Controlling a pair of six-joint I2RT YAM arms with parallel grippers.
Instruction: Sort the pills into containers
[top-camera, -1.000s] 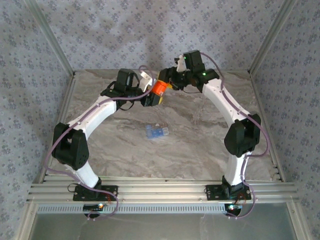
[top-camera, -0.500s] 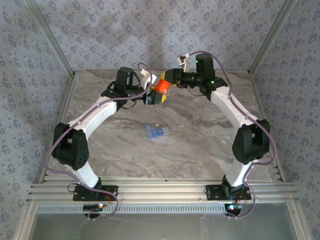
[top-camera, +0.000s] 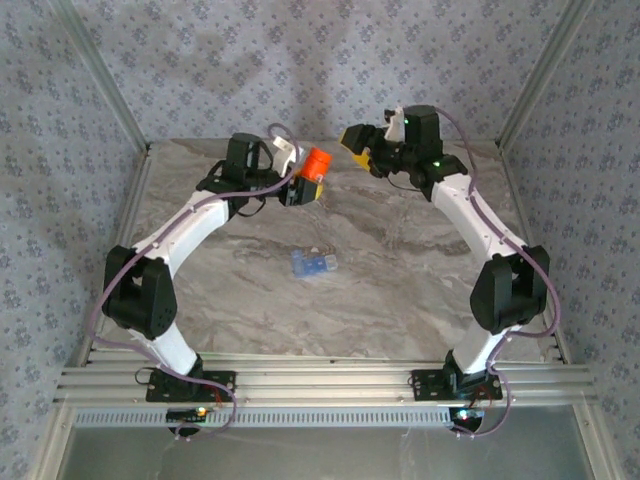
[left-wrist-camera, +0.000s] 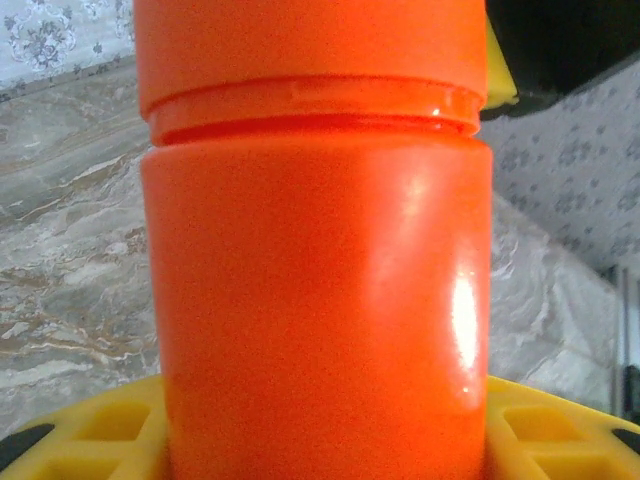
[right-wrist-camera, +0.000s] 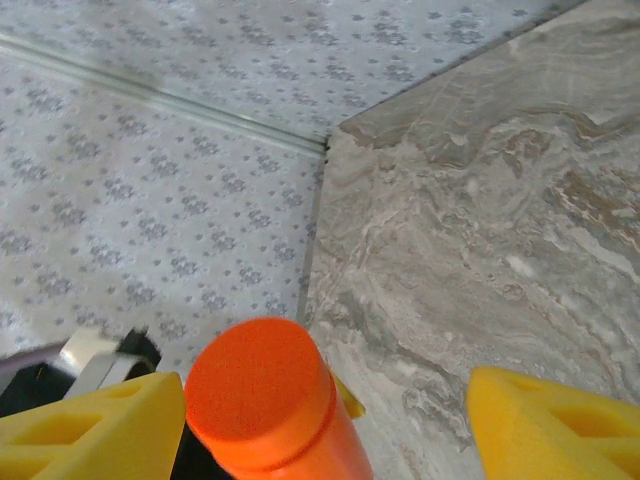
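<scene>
Marble tabletop (top-camera: 400, 280), left fingers (left-wrist-camera: 90, 430) clamped on the orange bottle (top-camera: 316, 163), held off the surface with its cap on. Right fingers (right-wrist-camera: 540, 420) are spread wide just beside the bottle's cap. The pale blue container (top-camera: 312, 264) lies on the arms' side of the bottle. Looks like uncapping to me; next they'd need to grab that cap squarely and twist.

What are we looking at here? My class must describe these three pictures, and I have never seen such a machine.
Two white robot arms are bolted at the near edge of a marble table. The wide picture looks down from above and behind them; the other two come from a camera on each wrist. The left arm holds a capped orange bottle in its jaws, above the table. The right arm has its yellow jaws open near the cap, apart from it. A pale blue container lies on the table between the arms.
</scene>
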